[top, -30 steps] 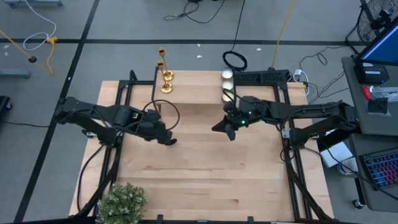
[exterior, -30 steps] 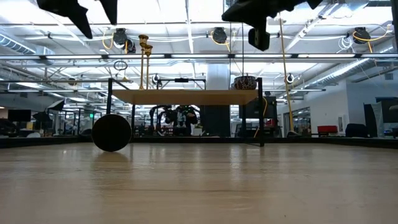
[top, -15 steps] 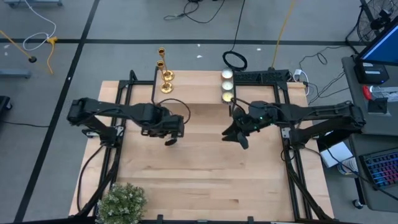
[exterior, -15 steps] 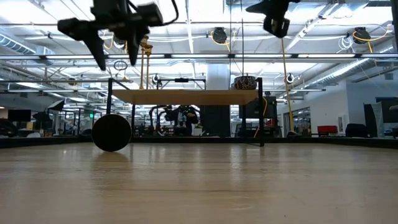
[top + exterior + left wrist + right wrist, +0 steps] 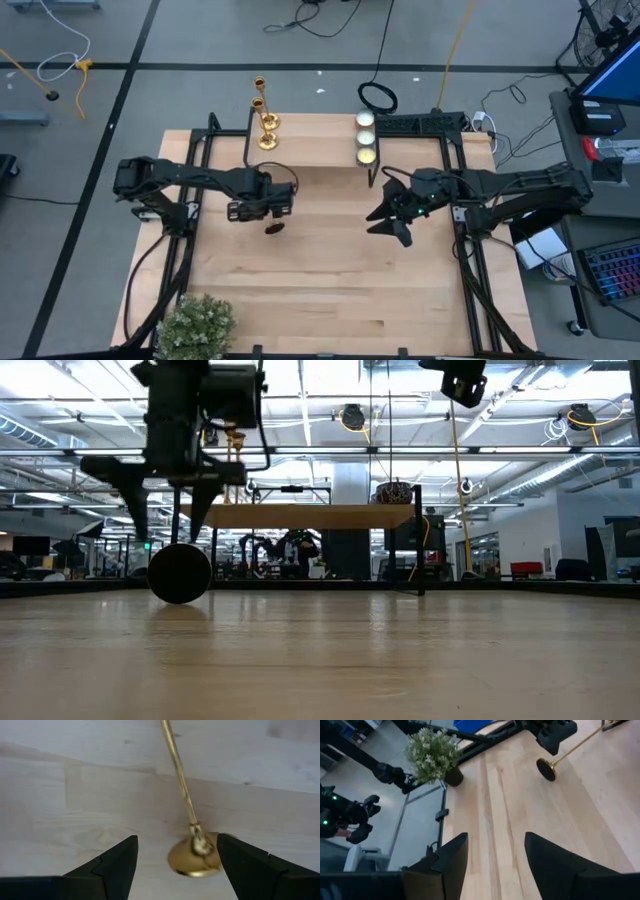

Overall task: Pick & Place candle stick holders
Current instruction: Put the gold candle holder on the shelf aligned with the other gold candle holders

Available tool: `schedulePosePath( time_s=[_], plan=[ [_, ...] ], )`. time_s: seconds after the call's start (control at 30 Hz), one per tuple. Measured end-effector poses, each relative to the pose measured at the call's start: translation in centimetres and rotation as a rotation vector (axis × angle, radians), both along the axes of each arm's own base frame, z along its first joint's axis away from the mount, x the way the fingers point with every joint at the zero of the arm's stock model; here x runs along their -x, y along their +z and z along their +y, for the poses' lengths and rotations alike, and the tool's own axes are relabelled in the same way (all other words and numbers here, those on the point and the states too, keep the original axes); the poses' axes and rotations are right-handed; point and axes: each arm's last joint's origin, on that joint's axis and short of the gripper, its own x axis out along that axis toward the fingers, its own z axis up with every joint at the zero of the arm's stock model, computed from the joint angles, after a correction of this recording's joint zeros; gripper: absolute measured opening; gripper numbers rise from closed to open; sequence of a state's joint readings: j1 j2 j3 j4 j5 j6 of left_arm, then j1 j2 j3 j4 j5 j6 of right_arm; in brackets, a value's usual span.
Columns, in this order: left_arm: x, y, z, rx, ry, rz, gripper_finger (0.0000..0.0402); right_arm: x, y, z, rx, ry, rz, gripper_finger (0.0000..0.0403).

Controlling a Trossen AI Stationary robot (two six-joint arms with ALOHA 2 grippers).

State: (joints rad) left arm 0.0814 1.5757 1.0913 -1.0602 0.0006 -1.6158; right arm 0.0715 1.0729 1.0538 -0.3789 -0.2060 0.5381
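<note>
Hovering with fingers spread, left gripper [image 5: 172,865] over the round foot of a gold candlestick [image 5: 274,227] lying on its side mid-table, stem uncaught; two more candlesticks [image 5: 264,118] at the far edge. Next, probably: lower, pinch the stem. Right gripper [image 5: 396,222], spread, empty, idle.

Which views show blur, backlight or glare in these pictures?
Low view: bright ceiling lights put the left gripper in silhouette. Left wrist view: candle stick holder is soft, slightly blurred. High view: even light, little shadow. Right wrist view: fairly clear, plant crisp.
</note>
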Motion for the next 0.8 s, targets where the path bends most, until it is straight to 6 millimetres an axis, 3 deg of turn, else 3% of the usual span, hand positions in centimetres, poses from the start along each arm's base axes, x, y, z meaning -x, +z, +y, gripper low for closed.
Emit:
schedulePosePath(
  time_s=[0.43,0.8],
  plan=[
    [0.5,-3.2,0.4,-0.112,0.041,-0.059,0.0273,0.2,-0.4,0.3,0.014,-0.002,0.040,0.0196],
    [0.8,-3.2,3.3,-0.218,0.051,-0.053,0.0273,0.3,-0.5,0.3,0.010,-0.007,0.062,0.0195]
  ],
)
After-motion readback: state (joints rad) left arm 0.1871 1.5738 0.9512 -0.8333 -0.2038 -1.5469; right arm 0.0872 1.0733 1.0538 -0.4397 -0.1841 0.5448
